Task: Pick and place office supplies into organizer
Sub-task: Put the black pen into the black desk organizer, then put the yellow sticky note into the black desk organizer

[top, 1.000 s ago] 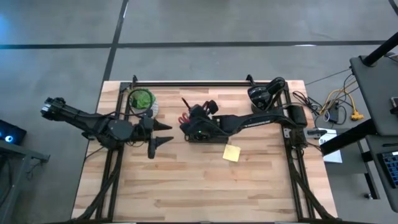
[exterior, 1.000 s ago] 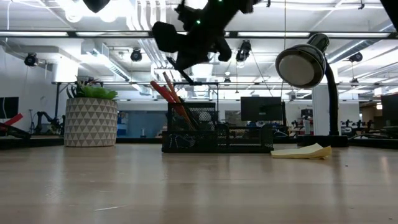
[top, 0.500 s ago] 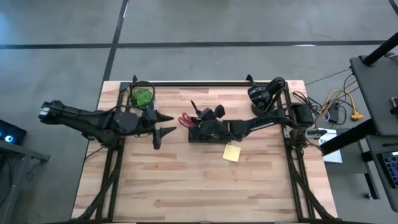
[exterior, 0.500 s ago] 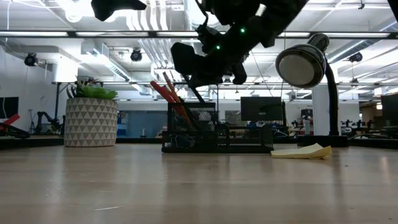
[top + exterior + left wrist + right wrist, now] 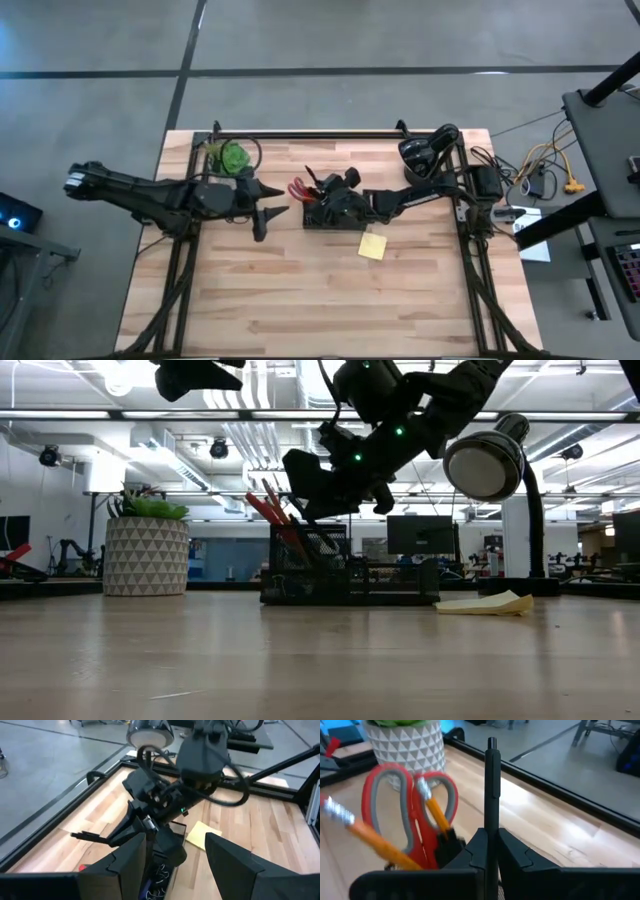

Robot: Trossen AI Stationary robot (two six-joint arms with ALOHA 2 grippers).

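The organizer, a dark mesh tray, stands mid-table. Red-handled scissors and orange pencils stand tilted in its left compartment, and small clips lie inside it. My right gripper hovers just above that compartment, shut on a thin black pen. A yellow sticky-note pad lies flat on the table by the organizer's near right corner. My left gripper stands open to the organizer's left, well above the table, with nothing between its fingers. My right gripper pinches the pen's shaft between its two fingers, which lie across the pen. The capped end with the clip sticks out beyond the fingertips. The pen is lifted clear of the table; its other end is hidden by the gripper.
A green plant in a white patterned pot stands at the far left. A black desk lamp stands at the far right, its head over the table. Bare wooden tabletop stretches across the near half.
My right gripper has come down toward the organizer and drawn a little toward the table's right edge, keeping the pen in its hold. My left gripper has drifted slightly toward the organizer, still open.
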